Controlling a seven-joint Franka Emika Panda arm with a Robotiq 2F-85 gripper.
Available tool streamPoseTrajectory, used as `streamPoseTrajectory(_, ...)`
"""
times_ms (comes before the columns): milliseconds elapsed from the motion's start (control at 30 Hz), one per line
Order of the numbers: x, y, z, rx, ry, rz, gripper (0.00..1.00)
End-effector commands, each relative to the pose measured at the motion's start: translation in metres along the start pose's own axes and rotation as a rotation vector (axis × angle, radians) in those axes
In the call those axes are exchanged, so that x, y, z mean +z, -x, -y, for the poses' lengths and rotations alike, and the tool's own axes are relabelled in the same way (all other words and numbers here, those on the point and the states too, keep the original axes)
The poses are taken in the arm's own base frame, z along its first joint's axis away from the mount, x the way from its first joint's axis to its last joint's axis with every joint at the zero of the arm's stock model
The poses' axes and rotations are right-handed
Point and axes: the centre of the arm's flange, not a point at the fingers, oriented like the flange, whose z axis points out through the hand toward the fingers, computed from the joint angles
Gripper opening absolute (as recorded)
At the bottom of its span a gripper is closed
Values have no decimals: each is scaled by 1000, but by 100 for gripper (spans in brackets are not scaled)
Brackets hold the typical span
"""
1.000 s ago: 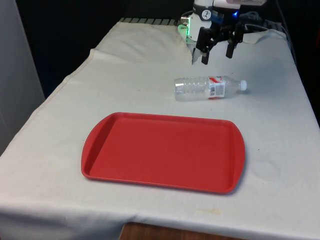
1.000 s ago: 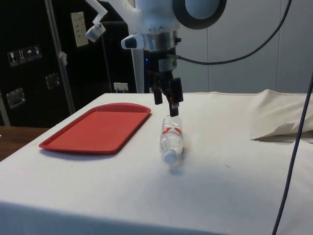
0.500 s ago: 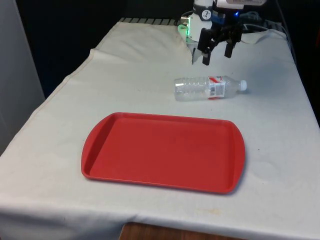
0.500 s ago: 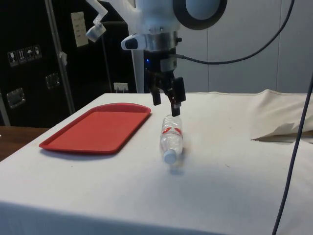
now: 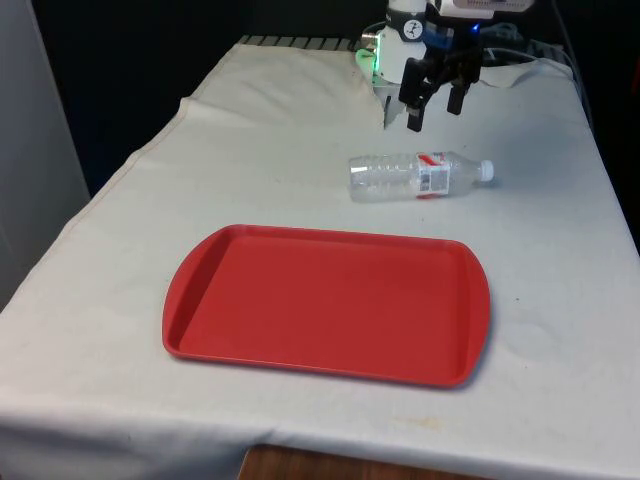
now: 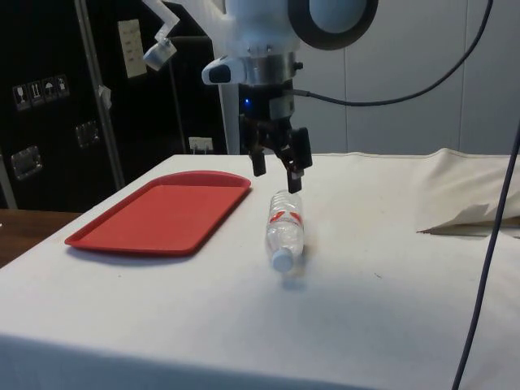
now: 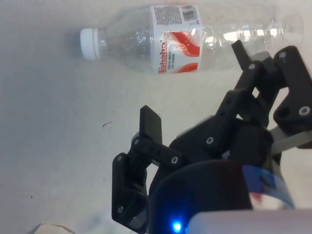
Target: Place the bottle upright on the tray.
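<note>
Bottle placement has not begun in earnest: the step in hand looks like the approach, before any grasp. Nearest the front camera lies the red tray (image 5: 325,303), flat on the white cloth (image 5: 150,200), with nothing on it. Just beyond the tray's far edge, apart from it, the clear plastic bottle (image 5: 418,176) lies on its side across the table, its white cap (image 5: 486,170) pointing toward the front view's right and its red-and-white label (image 7: 174,45) near the cap end. Farther back, the gripper (image 5: 433,108) hangs in the air above and slightly behind the bottle, touching nothing. Its two black fingers (image 7: 150,126) stand spread apart with nothing between them, as the wrist and side views show. By my judgement, the next move calls for lowering the spread fingers astride the bottle's body and closing on it. Then it must be lifted, turned so the cap points up, and carried over to the tray.
</note>
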Motion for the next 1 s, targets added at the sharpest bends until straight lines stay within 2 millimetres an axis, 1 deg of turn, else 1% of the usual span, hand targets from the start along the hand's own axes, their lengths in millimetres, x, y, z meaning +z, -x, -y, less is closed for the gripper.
streamPoseTrajectory(0,0,0,0,-7,0,0,100)
streamPoseTrajectory(200,1,0,4,-59,-5,-2,100)
streamPoseTrajectory(267,1,0,1,-56,-2,2,100)
streamPoseTrajectory(300,1,0,4,-77,-8,-1,100)
streamPoseTrajectory(500,2,0,5,-116,-13,1,100)
streamPoseTrajectory(533,2,0,2,-109,-6,5,100)
streamPoseTrajectory(567,2,0,5,-122,-13,0,100)
streamPoseTrajectory(967,3,0,6,-209,-11,-1,100)
